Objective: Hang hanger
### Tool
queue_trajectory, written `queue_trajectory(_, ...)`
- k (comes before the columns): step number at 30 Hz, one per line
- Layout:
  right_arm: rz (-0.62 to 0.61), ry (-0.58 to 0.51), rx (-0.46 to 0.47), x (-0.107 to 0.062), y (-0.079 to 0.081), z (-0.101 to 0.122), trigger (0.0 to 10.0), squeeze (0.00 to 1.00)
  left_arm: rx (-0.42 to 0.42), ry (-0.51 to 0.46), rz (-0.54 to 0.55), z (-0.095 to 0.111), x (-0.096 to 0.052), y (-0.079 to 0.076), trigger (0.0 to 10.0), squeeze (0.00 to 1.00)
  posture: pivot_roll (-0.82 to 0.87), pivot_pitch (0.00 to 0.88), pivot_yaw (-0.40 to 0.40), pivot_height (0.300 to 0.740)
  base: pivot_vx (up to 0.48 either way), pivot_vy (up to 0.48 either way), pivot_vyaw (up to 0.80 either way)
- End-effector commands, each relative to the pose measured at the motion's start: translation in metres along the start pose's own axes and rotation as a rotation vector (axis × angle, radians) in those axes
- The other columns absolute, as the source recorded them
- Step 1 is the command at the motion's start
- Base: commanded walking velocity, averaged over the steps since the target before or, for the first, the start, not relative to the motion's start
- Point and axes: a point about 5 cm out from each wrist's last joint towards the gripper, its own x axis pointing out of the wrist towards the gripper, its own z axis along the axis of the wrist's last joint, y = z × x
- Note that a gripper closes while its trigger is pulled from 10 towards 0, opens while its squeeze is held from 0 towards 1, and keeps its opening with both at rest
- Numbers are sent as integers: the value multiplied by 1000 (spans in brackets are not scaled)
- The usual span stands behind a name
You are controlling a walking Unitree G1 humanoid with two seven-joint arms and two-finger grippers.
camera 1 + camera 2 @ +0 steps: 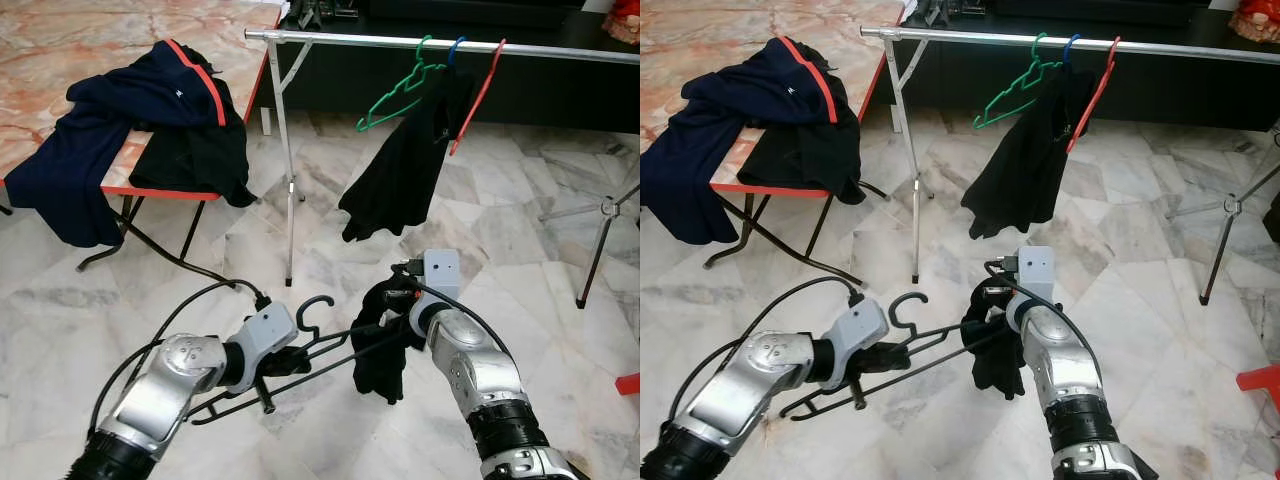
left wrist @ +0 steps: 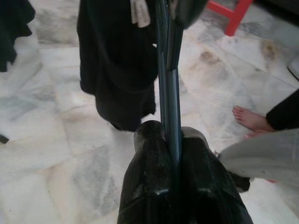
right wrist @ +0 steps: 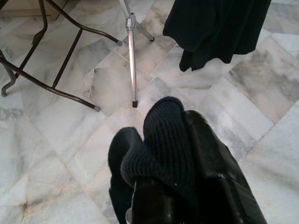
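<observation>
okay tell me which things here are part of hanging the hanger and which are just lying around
Part of the job:
black hanger, clamped in the left gripper
black garment, pinched by the right gripper
clothes rail

Just lying about:
green hanger
red hanger
navy jacket on the folding table

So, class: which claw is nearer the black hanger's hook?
Left. The left claw grips the black hanger just below its hook; the right claw holds the black garment at the far end.

Bright, even daylight fills the room; the marble floor (image 1: 330, 250) carries a mild sheen and soft, faint shadows. Head views are sharp. In the wrist views the near black fingers (image 2: 149, 186) blur softly.
</observation>
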Motion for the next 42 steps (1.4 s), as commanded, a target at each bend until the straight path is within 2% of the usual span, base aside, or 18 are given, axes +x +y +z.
queue_trajectory(1, 13, -30, 1, 0, 5, 8, 10000, 0, 17, 13, 12, -1, 3, -1, 10000, 0, 35, 210, -31, 740, 0, 0, 0)
queue_trajectory(6, 8, -35, 3, 0, 4, 9, 10000, 0, 18, 42, 3, -5, 1, -1, 10000, 0, 36, 210, -30, 740, 0, 0, 0)
queue_trajectory(11, -1, -34, 1, 0, 1, 9, 10000, 0, 22, 95, 51, -15, -6, 5, 10000, 0, 41, 212, -30, 740, 0, 0, 0)
queue_trajectory(16, -4, -34, 1, 0, 0, 9, 10000, 0, 13, 78, 61, -13, -8, 7, 10000, 0, 40, 212, -30, 740, 0, 0, 0)
queue_trajectory(18, 0, -36, 1, 0, 2, 10, 10000, 0, 30, 102, 70, -15, -8, 8, 10000, 0, 40, 210, -30, 740, 0, 0, 0)
queue_trajectory(32, 6, -36, -1, 0, 3, 10, 10000, 0, 37, 115, 109, -17, -5, 11, 10000, 0, 38, 212, -34, 740, 0, 0, 0)
queue_trajectory(34, 7, -35, 0, 0, 3, 10, 10000, 0, 62, 129, 113, -16, -4, 12, 10000, 0, 38, 212, -34, 740, 0, 0, 0)
queue_trajectory(42, 7, -36, 2, 0, 3, 10, 10000, 0, 59, 82, 131, -8, 3, 13, 10000, 0, 36, 210, -33, 740, 0, 0, 0)
